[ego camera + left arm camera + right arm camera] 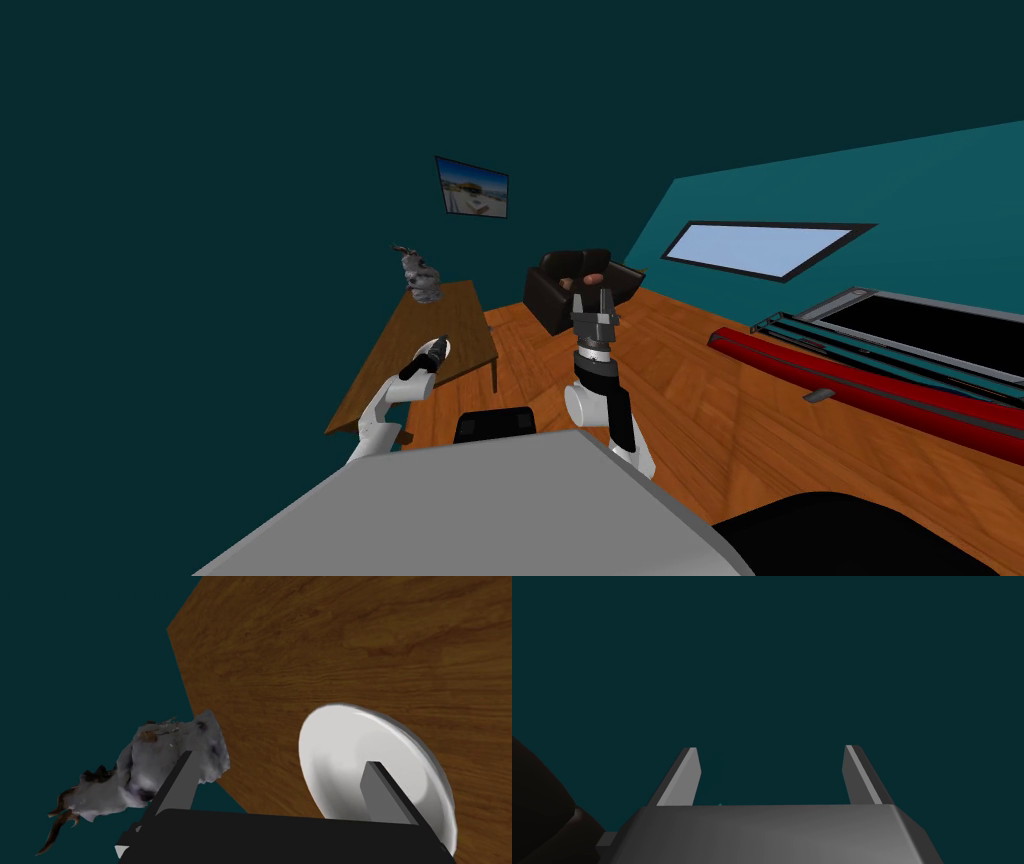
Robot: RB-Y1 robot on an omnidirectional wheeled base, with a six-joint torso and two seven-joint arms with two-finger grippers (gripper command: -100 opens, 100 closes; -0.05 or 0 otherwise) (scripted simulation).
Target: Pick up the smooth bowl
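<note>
The smooth white bowl (350,746) lies on the brown wooden table (325,636), close in front of my left gripper (280,758). That gripper is open; one finger (387,791) stands over the bowl's hollow and the other finger (177,783) stays outside its rim. In the head view the left gripper (436,352) hangs over the table's (440,310) near part, with a sliver of the bowl (445,345) beside it. My right gripper (595,298) is raised to the right of the table, open (771,747) and holding nothing.
A grey lumpy object (145,776) with brown fringes sits at the table's far end (421,276). A dark armchair (560,290) stands past the table on the wooden floor. A long red piece (860,390) lies at the right.
</note>
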